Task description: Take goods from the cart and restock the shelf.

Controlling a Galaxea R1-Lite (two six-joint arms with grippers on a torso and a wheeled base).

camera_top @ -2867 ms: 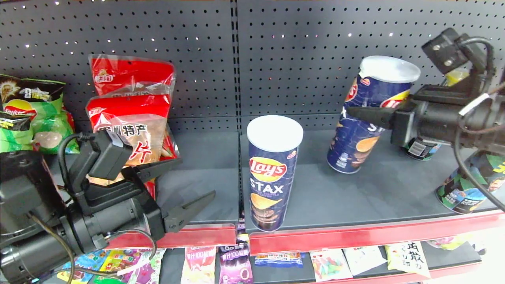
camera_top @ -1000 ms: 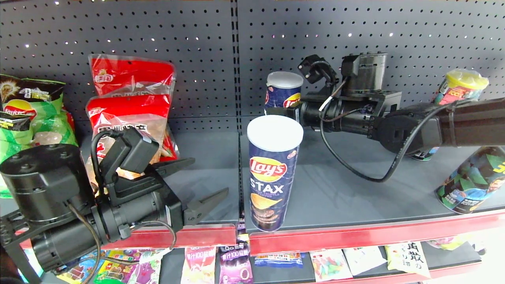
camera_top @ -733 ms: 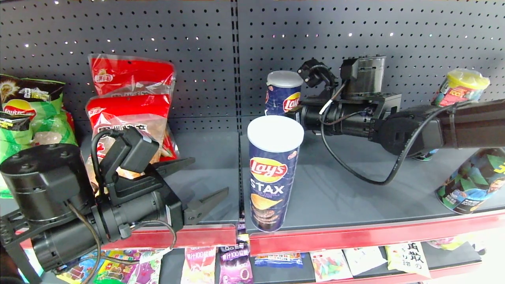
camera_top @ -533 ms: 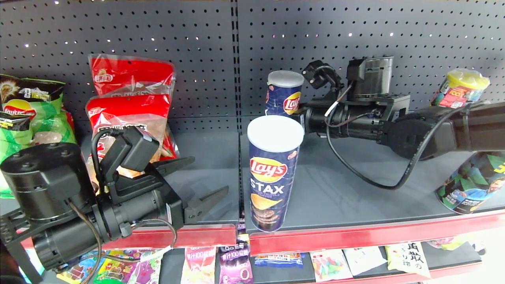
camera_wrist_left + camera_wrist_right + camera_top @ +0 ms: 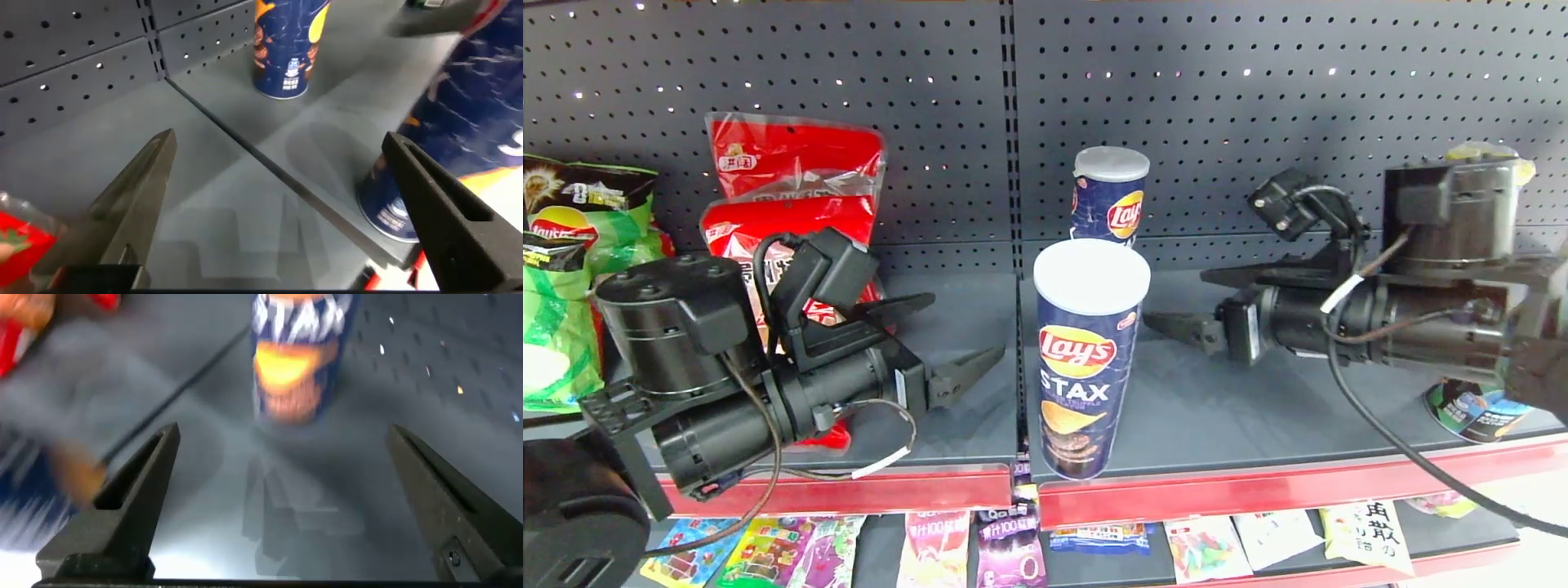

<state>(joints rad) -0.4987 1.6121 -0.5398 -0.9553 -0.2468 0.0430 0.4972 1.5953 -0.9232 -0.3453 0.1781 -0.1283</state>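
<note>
Head view of a dark grey metal shelf (image 5: 1241, 408) backed by a perforated grey panel (image 5: 849, 82). Two tall blue cylindrical chip cans with white lids stand upright near the middle. The front can (image 5: 1086, 359) is at the shelf's red front rail (image 5: 1258, 482), and the rear can (image 5: 1109, 196) is directly behind it, close to the panel.

The black left tool (image 5: 968, 325) hovers over the shelf on the left of the front can. Its two fingers are spread wide and hold nothing, and the lower fingertip is near the can but apart from it. The black right tool (image 5: 1174, 299) is on the can's other side and points toward it, also spread wide and holding nothing. Its nearer fingertip is close to the can's side; whether it touches cannot be told.

Red snack bags (image 5: 792, 163) lean against the panel behind the left arm, with green chip bags (image 5: 572, 245) farther left. A green and black can (image 5: 1470, 408) is partly hidden behind the right arm. Small colourful packets (image 5: 1013, 547) lie on the shelf below.

Left wrist view has the spread fingers (image 5: 139, 196) framing the shelf floor, the front can just beside one finger and the rear can farther off.
</note>
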